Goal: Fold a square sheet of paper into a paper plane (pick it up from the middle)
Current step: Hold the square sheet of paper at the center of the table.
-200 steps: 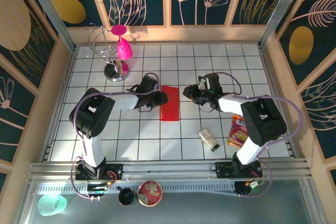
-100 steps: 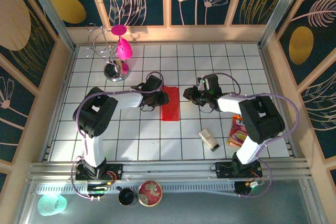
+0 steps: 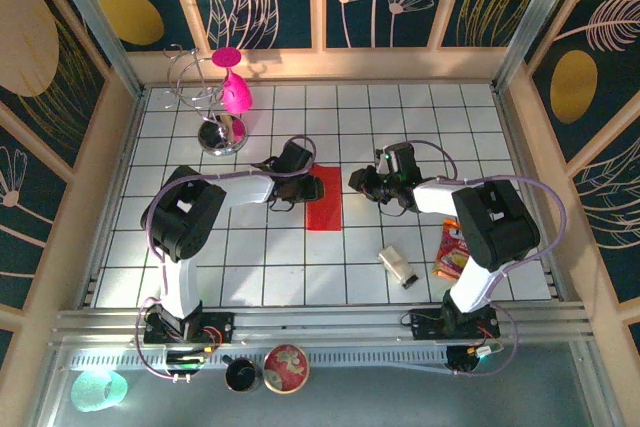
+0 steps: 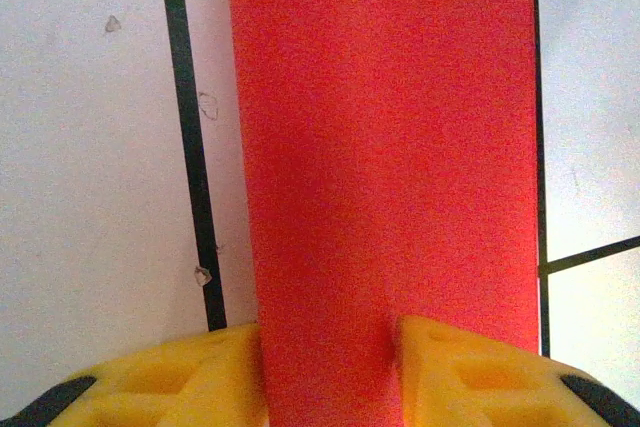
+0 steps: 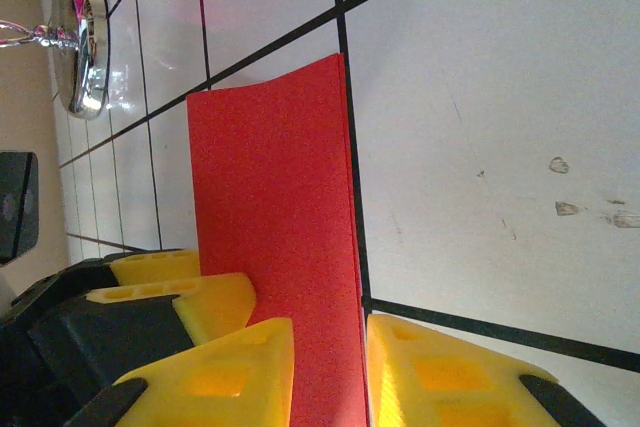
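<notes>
The square sheet of paper (image 3: 323,202) is bright red and lies folded into a narrow strip on the white tiles mid-table. My left gripper (image 3: 312,188) sits at the strip's left edge, low over the floor. In the left wrist view the paper (image 4: 385,167) runs between that gripper's (image 4: 330,347) parted yellow fingers (image 4: 200,377); the jaws are open. My right gripper (image 3: 352,183) comes in from the right. Its yellow fingers (image 5: 450,372) stand a little apart with the paper (image 5: 270,177) lying flat beyond them, just to their left. No paper plane shape shows.
A magenta goblet (image 3: 236,92) hangs on a chrome wire stand (image 3: 215,132) at the back left; its base (image 5: 82,37) shows in the right wrist view. A small tan block (image 3: 399,266) and a printed snack packet (image 3: 455,247) lie front right.
My left gripper has turned slightly at the paper's left edge. The right gripper and the paper have barely moved.
</notes>
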`<control>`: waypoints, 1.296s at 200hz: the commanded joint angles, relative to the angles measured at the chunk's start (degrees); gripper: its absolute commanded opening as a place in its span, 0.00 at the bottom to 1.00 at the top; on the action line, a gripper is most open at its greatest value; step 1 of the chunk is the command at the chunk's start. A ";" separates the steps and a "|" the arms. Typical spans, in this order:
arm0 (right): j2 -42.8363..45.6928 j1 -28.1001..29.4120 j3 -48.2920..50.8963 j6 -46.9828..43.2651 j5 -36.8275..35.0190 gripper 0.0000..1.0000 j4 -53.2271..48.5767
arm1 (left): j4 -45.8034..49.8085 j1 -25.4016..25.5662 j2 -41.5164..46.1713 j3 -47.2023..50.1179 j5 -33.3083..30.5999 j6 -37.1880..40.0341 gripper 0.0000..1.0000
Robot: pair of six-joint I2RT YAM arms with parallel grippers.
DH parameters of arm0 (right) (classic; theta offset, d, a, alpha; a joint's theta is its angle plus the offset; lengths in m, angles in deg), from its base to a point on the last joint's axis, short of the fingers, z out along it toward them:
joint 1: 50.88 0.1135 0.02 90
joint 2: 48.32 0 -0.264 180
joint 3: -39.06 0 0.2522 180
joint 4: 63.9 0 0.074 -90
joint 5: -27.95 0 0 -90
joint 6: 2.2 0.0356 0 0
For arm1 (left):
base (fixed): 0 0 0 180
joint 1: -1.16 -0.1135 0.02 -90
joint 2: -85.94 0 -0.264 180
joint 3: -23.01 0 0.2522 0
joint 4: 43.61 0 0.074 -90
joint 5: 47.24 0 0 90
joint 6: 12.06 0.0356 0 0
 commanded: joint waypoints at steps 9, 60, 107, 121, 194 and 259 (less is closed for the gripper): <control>-0.84 -0.15 -0.24 -0.82 0.95 0.26 1.35 | 1.04 0.22 -15.24 3.85 -4.59 3.72 0.41; -1.17 -0.10 -0.33 -0.58 1.30 0.26 1.64 | 1.75 0.20 -15.46 3.85 -6.19 3.39 0.39; -1.71 -0.06 -0.42 -0.48 2.09 0.26 2.22 | 1.45 0.23 -15.72 3.32 -5.58 2.92 0.39; -1.88 0.09 -0.50 -0.42 2.65 0.26 2.60 | 1.16 0.24 -15.97 3.32 -5.04 2.84 0.40; -3.14 2.87 -2.06 -2.20 5.33 0.25 3.83 | 1.47 0.18 -16.95 3.14 -4.71 3.10 0.40; -7.60 4.92 -4.77 -1.76 5.78 0.16 1.55 | 1.12 0.21 -17.37 3.28 -4.46 2.35 0.41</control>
